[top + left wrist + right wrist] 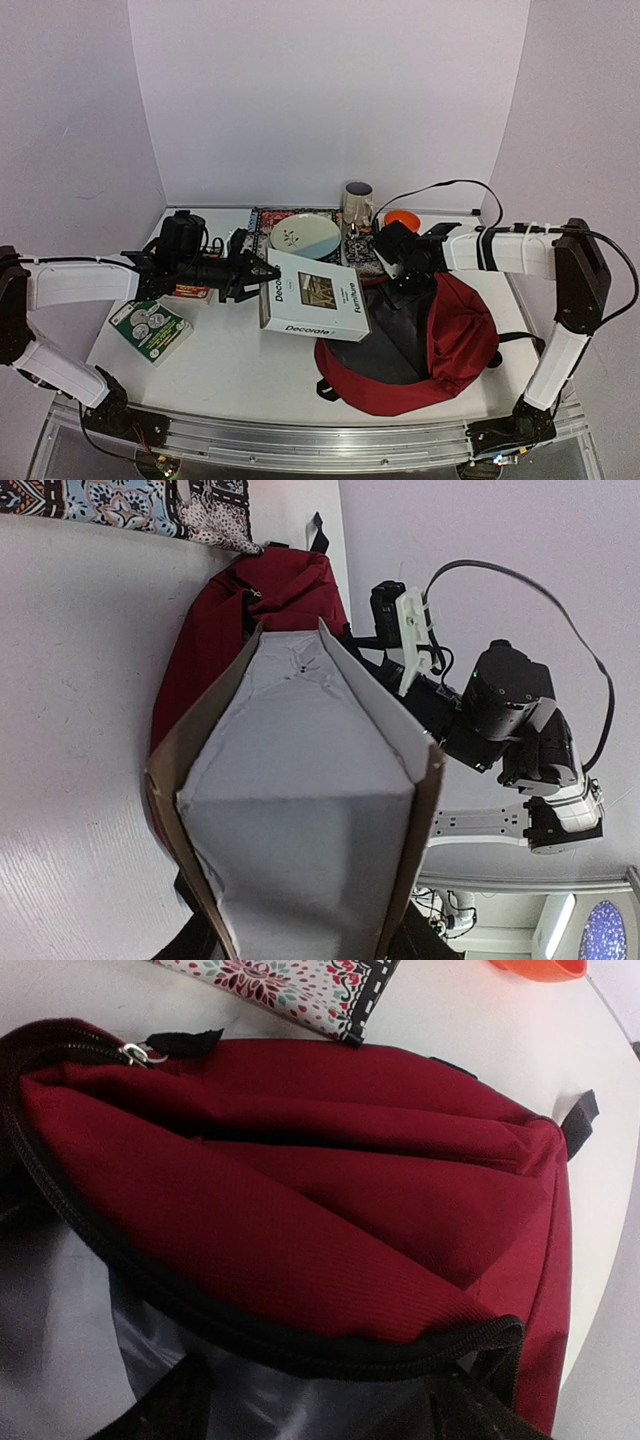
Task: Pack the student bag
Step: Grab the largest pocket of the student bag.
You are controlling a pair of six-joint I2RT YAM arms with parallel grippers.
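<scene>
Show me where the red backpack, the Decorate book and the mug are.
red backpack (465, 332), top external view, on its red outer fabric.
Decorate book (315, 298), top external view, middle of its white cover.
mug (358, 208), top external view, on its side wall.

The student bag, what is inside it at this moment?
The student bag lies unzipped. Inside, only its grey lining shows; no packed item is visible. The folded red top flap covers the deeper part, so that cannot be checked.
</scene>
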